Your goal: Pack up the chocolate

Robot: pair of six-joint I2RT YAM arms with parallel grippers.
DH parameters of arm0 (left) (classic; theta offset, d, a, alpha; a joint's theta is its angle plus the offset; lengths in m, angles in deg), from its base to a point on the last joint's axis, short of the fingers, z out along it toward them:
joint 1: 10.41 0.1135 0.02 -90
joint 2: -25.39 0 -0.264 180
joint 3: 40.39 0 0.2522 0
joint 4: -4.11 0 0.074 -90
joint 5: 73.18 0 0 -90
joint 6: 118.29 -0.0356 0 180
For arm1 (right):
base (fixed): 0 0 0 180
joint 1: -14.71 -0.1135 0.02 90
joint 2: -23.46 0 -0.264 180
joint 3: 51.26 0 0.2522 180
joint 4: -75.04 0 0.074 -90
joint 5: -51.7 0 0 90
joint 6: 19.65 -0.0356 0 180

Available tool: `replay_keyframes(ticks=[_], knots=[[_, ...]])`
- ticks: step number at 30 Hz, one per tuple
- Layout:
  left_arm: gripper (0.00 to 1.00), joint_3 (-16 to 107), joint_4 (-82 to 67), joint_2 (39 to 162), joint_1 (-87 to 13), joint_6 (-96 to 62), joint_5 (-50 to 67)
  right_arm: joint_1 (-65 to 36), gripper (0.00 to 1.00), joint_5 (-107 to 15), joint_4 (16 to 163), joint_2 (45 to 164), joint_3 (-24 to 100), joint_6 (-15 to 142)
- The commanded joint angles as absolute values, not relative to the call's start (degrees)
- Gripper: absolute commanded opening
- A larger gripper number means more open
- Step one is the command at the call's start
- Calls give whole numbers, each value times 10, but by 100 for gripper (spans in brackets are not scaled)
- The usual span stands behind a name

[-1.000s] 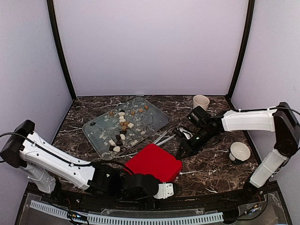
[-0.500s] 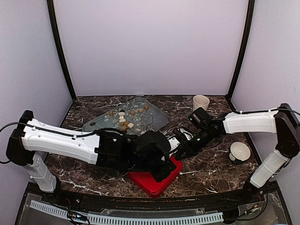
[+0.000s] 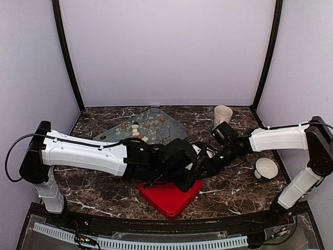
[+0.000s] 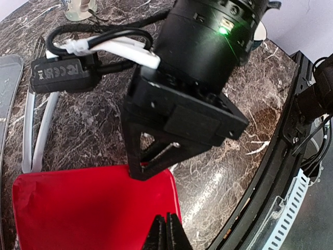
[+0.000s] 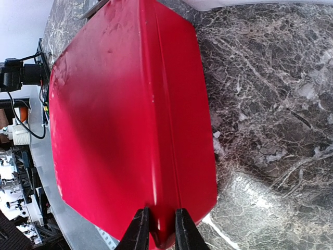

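Note:
The chocolate [image 3: 138, 133], small dark, tan and cream lumps, lies on a glass tray [image 3: 174, 131] at the back left. A red box [image 3: 167, 197] sits closed at the front centre. My right gripper [image 5: 161, 232] is shut on a raised ridge at the box's edge; it also shows as black triangular fingers [image 4: 148, 159] in the left wrist view. My left gripper [image 4: 167, 235] is shut, fingers pressed together with nothing between them, hovering over the box's right edge. From above, the left gripper [image 3: 193, 179] and right gripper [image 3: 202, 171] meet at the box's far right corner.
A cream mug [image 3: 223, 113] stands at the back right and a white cup [image 3: 266, 168] near the right arm. White tongs [image 4: 37, 130] lie on the marble beside the tray. The table's black front rail [image 4: 291, 156] runs close to the box.
My left arm swung from the near edge up over the red box and its gripper shut. The box stayed in place with the right gripper still on it.

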State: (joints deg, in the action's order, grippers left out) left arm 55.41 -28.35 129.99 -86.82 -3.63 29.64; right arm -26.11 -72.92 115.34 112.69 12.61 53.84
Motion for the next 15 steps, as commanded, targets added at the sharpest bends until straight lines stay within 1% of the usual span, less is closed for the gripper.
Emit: replay_keyframes(ticks=[1,8,10,15], knots=[[1,542,-251,1307,-860,-27,253,-268,17,-688,1242,1151,80,542],[0,459,-185,1374,-859,32,163,-260,17,-693,1251,1152,79,541],[0,457,-195,1393,-859,46,146,-258,17,-696,1253,1152,77,538],[0,463,-198,1364,-858,30,155,-257,16,-702,1257,1152,76,536]])
